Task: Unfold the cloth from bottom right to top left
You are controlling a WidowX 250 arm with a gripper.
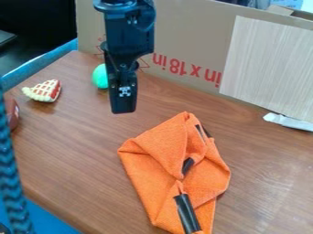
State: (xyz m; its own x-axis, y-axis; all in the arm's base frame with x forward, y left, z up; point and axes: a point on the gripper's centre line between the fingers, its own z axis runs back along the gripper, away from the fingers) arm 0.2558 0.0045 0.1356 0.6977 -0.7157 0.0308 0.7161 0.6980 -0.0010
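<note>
The wood-grain desk (pixel 73 151) carries everything, with a cardboard box (pixel 189 34) along its far side and a pale panel (pixel 266 64) against the box. The orange cloth (pixel 147 167) lies folded at lower center, its long axis running roughly up and down the view, one peak pointing at the box; its near end meets the bottom edge, and folds hide its inner layers. The end effector (pixel 123 109) hangs beyond its upper left, apart or together I cannot tell, partly blocking a green ball (pixel 99 77).
</note>
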